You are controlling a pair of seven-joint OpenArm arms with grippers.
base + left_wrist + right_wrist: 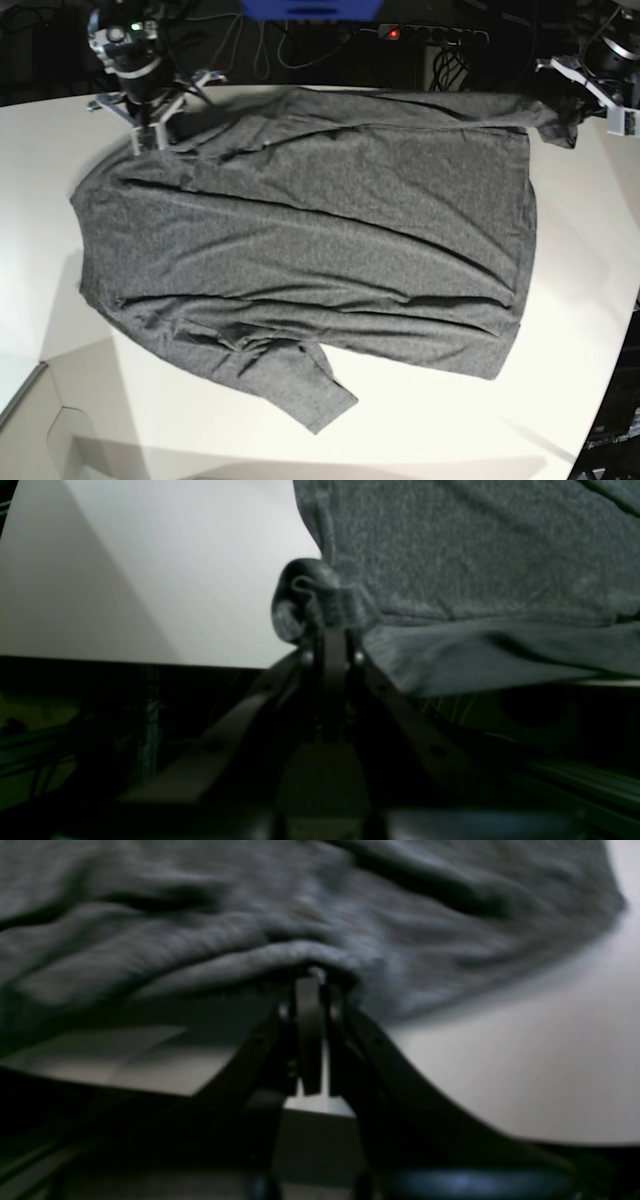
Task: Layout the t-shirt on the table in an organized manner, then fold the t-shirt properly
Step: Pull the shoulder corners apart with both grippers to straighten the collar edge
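Both your left gripper and right gripper are clamped on the far edge of the t-shirt, whose body stretches crosswise between them and toward you over the table.

from my base feed the table is evenly bright, with faint angled shadows along its near edge. both wrist feeds are dim; the right one is badly blurred across the t-shirt, the left one sharper on cloth, murky below.
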